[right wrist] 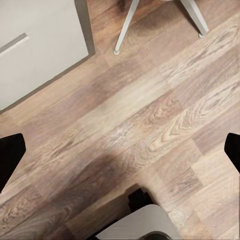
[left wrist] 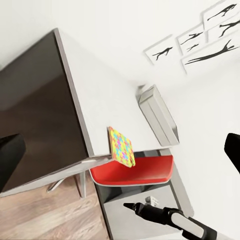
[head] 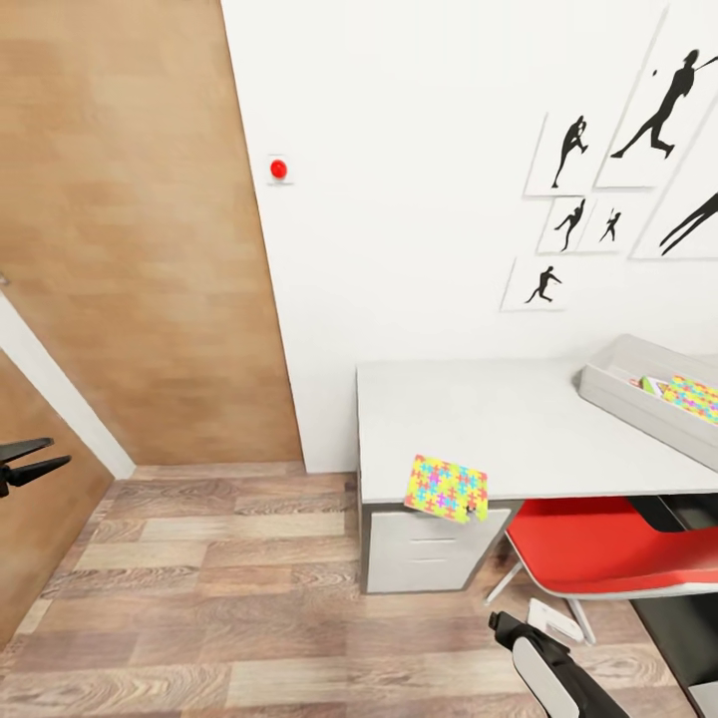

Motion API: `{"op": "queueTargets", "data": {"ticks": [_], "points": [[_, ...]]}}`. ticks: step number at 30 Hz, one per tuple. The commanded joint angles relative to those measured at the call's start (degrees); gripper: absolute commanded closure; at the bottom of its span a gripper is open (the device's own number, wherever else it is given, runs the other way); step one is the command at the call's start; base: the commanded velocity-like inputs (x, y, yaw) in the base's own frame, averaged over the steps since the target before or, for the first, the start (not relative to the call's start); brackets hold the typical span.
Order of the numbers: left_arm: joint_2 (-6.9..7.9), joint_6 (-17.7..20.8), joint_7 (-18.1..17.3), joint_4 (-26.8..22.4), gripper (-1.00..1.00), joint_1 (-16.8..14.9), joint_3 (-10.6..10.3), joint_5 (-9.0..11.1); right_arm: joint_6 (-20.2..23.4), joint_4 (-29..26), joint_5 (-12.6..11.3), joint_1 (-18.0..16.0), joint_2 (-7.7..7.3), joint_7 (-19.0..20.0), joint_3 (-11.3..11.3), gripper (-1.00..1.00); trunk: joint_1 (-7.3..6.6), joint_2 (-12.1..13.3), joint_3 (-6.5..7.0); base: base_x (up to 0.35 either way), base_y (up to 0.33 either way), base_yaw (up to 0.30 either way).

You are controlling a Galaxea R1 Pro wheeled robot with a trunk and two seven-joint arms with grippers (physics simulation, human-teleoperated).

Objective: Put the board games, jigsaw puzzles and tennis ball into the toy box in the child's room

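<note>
Left gripper (head: pixel 35 463) at left edge: black fingers parted, holding nothing | right gripper (right wrist: pixel 120 150): finger tips wide apart over wood-plank floor (right wrist: pixel 150 120), empty | thin multicoloured jigsaw puzzle square (head: pixel 446 489) overhanging front edge of pale grey desk top (head: pixel 479 419), centre-right | light grey plastic tub (head: pixel 638 394) on desk at right edge, another puzzle square (head: pixel 695 399) inside | red chair (head: pixel 598 543) lower right.

Two jigsaw puzzles show: one (head: pixel 446 488) overhanging the front edge of the bench (head: pixel 499 424), another (head: pixel 693 397) inside the single toy box (head: pixel 638 391) on it. One red chair (head: pixel 598 543) stands below. Six silhouette prints (head: pixel 573 153) hang above the bench.
</note>
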Motion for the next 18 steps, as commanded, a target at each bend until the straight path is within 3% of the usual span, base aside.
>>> {"op": "queueTargets", "data": {"ticks": [1,9,18], "points": [[0.01,0.61,-0.22,0.0,-1.0,-0.06,-0.04,-0.03,0.21,-0.01,-0.24,-0.05,-0.09,-0.46,0.32,-1.0,0.04,-0.11,-0.03,0.003,0.0,0.091],[0.01,0.61,-0.22,0.0,-1.0,-0.06,0.0,-0.13,-0.9,0.39,-0.2,-0.05,-0.05,-0.46,0.34,-1.0,0.04,-0.11,0.16,0.001,0.0,0.031],[0.01,0.61,-0.22,-0.01,-1.0,-0.06,0.01,-0.17,-1.86,0.41,-0.23,-0.05,0.99,-0.48,0.35,-1.0,0.04,-0.11,0.17,0.0,0.0,0.001]]}}
